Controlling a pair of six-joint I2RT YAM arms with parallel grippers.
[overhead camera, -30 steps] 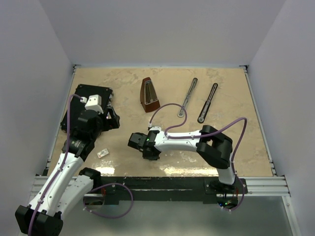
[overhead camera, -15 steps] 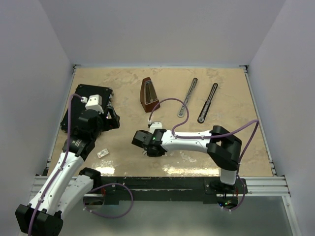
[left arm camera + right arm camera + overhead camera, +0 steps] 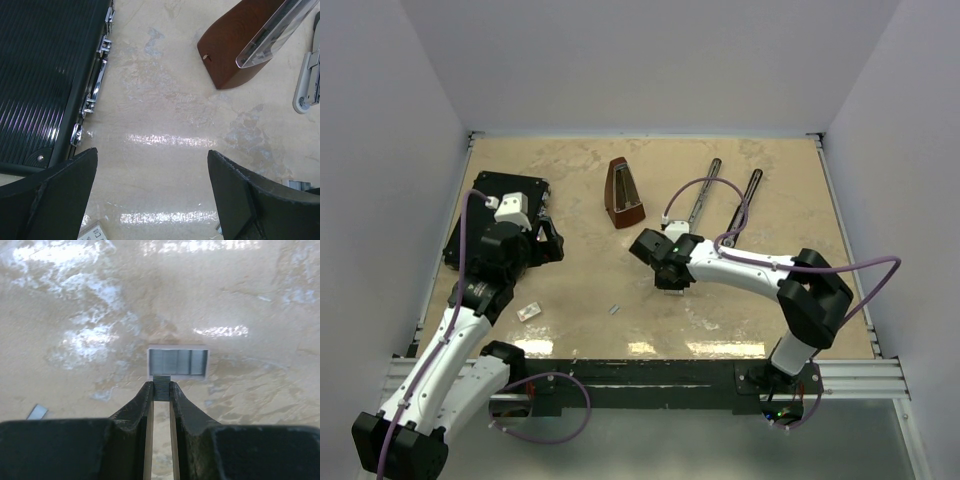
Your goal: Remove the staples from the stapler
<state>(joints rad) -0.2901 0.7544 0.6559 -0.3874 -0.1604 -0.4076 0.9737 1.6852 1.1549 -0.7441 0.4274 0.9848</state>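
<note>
The stapler lies opened as two thin dark bars at the back right, one (image 3: 703,192) left of the other (image 3: 744,208). Its silver end also shows in the left wrist view (image 3: 307,84). My right gripper (image 3: 666,268) (image 3: 161,388) is shut on a short grey strip of staples (image 3: 161,385), held just above a small white-rimmed box of staples (image 3: 177,362). Another tiny staple strip (image 3: 614,309) lies on the table toward the front; it shows in the right wrist view (image 3: 37,411) too. My left gripper (image 3: 544,243) (image 3: 152,155) is open and empty above bare table.
A brown metronome (image 3: 623,193) (image 3: 240,45) stands at the back centre. A flat black case (image 3: 500,210) (image 3: 45,75) lies at the left under my left arm. A small white box (image 3: 529,311) lies front left. Purple cables loop over the stapler bars.
My right gripper has moved right and away from the front, toward the stapler, still shut. A tiny staple strip now shows on the table where it was. The left arm has not moved.
</note>
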